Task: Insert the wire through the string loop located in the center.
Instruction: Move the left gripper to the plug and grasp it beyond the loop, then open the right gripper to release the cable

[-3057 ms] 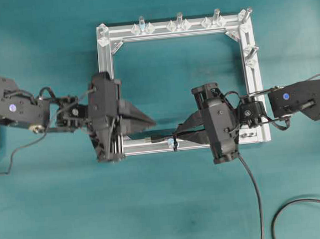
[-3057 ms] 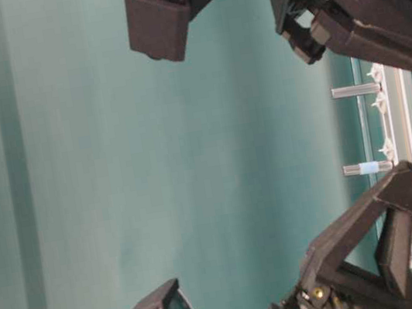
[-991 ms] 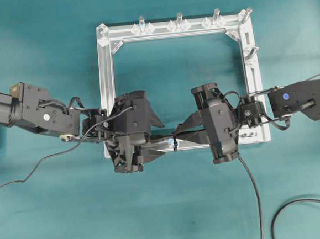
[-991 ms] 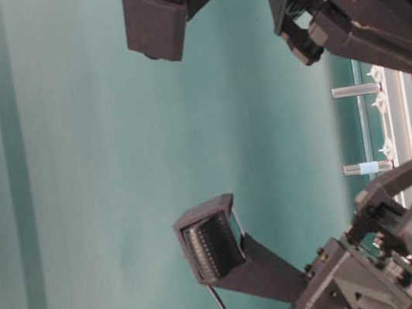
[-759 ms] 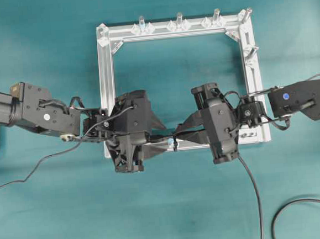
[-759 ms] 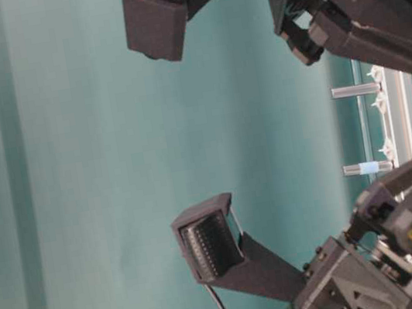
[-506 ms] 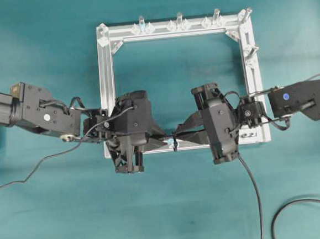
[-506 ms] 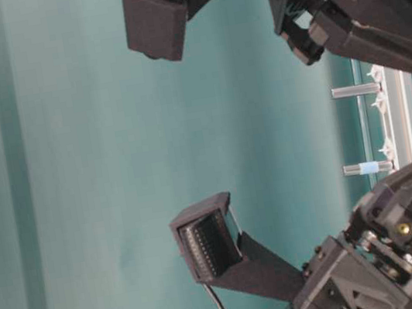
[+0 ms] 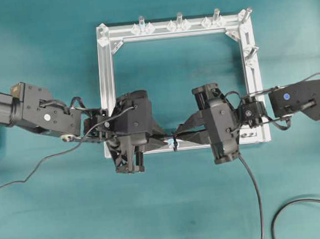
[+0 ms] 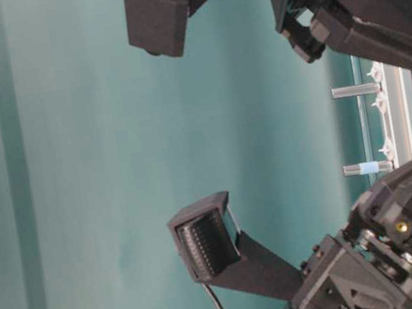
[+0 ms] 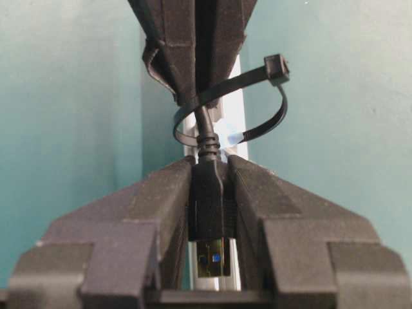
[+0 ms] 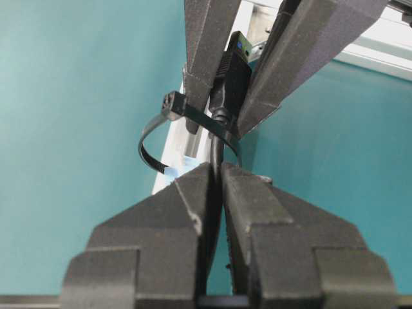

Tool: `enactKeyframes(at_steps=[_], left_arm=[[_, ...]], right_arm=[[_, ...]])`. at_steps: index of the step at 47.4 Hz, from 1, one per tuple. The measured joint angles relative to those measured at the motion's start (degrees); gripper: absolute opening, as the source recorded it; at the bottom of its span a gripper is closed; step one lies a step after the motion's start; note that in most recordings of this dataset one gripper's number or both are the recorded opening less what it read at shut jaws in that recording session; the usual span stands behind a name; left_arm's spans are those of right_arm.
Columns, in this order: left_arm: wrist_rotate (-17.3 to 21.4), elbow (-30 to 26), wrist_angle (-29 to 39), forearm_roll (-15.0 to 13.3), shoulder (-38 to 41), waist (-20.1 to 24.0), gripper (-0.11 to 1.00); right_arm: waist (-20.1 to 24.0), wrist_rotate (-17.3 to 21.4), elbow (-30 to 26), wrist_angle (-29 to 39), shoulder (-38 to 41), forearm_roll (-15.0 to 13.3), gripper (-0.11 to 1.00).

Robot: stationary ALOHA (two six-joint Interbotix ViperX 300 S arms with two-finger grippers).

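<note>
While right hand (image 12: 215,177) pinches thin round wire (image 11: 206,193), left hand (image 11: 207,170) clamps its blocky plug.

One square aluminium frame (image 9: 108,90), carrying six upright silver posts (image 9: 179,18); one string loop (image 11: 257,106); one wire (image 11: 207,193); two grippers, left gripper (image 9: 160,140) and right gripper (image 9: 184,135).
</note>
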Motion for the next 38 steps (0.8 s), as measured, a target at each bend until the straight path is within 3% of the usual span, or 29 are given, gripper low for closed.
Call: enactKeyframes(at_steps=[22,34,38], left_arm=[[0.1,-0.1,0.0,0.0,0.0,-0.1,0.17],[0.0,-0.1,0.0,0.1,0.0,-0.2,0.17],[0.1,-0.1,0.0,0.1,-0.1,-0.2,0.17]], right_arm=[[0.0,0.2,-0.1,2.5,0.0,0.0,0.09],[-0.1,0.9,-0.5,4.0,0.0,0.1,0.76],[-0.1,1.0,-0.7,4.2,0.0,0.1,0.76]])
